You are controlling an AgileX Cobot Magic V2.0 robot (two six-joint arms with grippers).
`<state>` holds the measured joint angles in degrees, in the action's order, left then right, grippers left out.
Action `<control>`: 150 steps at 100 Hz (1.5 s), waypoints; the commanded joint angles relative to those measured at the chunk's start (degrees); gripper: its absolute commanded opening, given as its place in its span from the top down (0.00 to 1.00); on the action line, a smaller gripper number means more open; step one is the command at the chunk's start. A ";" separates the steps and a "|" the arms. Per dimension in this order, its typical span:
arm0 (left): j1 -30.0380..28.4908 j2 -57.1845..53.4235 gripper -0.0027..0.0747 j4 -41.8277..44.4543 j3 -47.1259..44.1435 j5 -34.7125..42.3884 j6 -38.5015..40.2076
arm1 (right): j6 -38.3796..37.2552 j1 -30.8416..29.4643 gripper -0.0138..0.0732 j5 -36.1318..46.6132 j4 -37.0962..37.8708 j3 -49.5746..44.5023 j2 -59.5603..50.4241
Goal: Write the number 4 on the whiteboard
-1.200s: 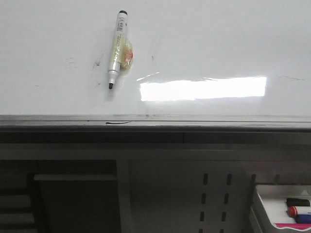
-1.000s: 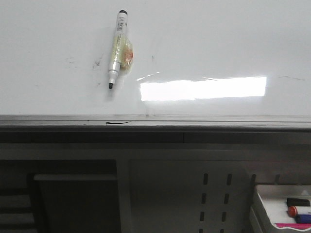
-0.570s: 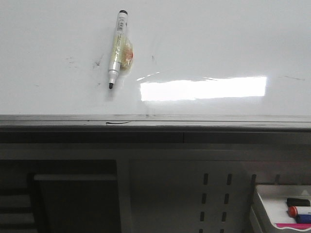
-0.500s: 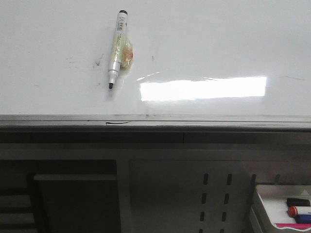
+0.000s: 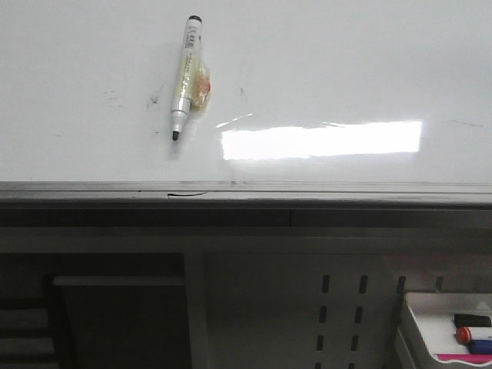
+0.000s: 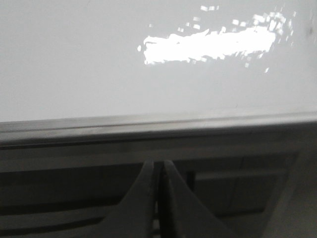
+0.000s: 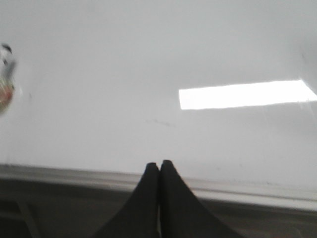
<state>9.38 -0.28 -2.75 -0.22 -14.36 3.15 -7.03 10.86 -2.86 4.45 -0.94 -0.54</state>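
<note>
The whiteboard (image 5: 346, 69) lies flat and glossy, filling the upper half of the front view, with a grey metal rim (image 5: 307, 188) along its near edge. No number 4 shows on it in any view. A white marker (image 5: 184, 77) with a black tip and yellowish tape round its barrel rests on the board at the left, tip toward the rim. Neither gripper appears in the front view. My left gripper (image 6: 158, 162) is shut and empty, just short of the rim, below the whiteboard (image 6: 74, 59). My right gripper (image 7: 159, 163) is shut and empty at the rim of the whiteboard (image 7: 148, 59), with the marker (image 7: 6, 84) blurred at that view's edge.
A bright rectangular glare (image 5: 321, 140) lies on the board right of the marker. Faint dark smudges (image 5: 154, 98) sit beside the marker. A short curved black line (image 5: 187, 194) marks the rim. A small white tray of coloured markers (image 5: 430, 323) stands below the board at the right.
</note>
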 commanded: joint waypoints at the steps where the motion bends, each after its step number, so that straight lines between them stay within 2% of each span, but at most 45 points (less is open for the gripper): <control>1: -0.01 -1.39 0.99 -13.54 -2.01 10.44 1.20 | -0.39 -0.43 0.92 8.71 -4.45 -1.01 -0.85; 15: -0.01 -1.39 0.99 -28.93 -1.91 18.76 1.20 | -0.39 -0.43 0.92 7.49 -9.98 -1.01 -0.85; 21: -0.01 -1.39 0.99 -36.05 -1.91 19.37 1.20 | -0.39 -0.43 0.92 8.72 -13.40 -0.90 -0.85; 28: -0.01 -1.39 0.99 -39.75 -1.74 19.90 1.20 | -0.39 -0.43 0.92 9.96 -16.71 0.07 -0.85; 36: 0.36 -1.39 0.99 -37.18 0.62 16.67 0.57 | -0.39 -0.43 0.92 8.80 -16.85 2.85 -0.85; 44: 0.74 -0.25 0.99 -29.32 4.81 11.05 0.61 | -0.39 -0.43 0.92 3.88 -16.61 6.91 -0.06; 55: 0.74 5.21 0.99 -16.71 13.64 2.52 0.61 | 0.27 -0.43 0.92 -5.01 -11.54 14.29 3.36; 66: 0.74 13.18 0.95 -11.44 21.63 -2.25 0.52 | 0.28 -0.43 0.90 -9.73 -7.49 20.05 8.20; 74: 0.74 19.59 0.82 -11.32 26.13 -3.98 0.52 | 0.85 -0.43 0.80 -9.71 -6.99 23.04 12.14; 87: 0.97 29.35 0.54 -13.21 31.07 -6.14 0.52 | 1.26 -0.43 0.50 -9.67 -6.99 26.69 17.24; 94: 2.04 33.71 0.49 -14.84 33.40 -7.64 -0.69 | 1.26 -0.43 0.37 -10.43 -6.99 28.01 19.52; 98: 3.29 35.78 0.49 -17.50 34.60 -8.30 -4.65 | 1.26 -0.43 0.34 -11.35 -6.99 28.61 20.67; 107: 7.16 40.88 0.49 -24.53 37.84 -8.71 -15.87 | 1.26 -0.43 0.34 -13.37 -6.99 29.91 22.70; 112: 10.42 43.70 0.49 -27.25 39.99 -8.59 -19.58 | 1.26 -0.33 0.34 -13.51 -6.99 30.34 23.49; 131: 21.19 55.90 0.49 -27.84 46.52 -4.58 -20.18 | 1.26 -0.33 0.34 -13.15 -6.99 30.69 25.00; 150: 27.13 66.07 0.49 -27.97 50.69 1.19 -20.18 | 1.26 -0.33 0.34 -13.15 -6.99 30.69 25.28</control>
<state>34.55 62.95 -29.51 47.21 -18.98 -16.90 -6.42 10.86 -19.92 -3.16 27.69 23.90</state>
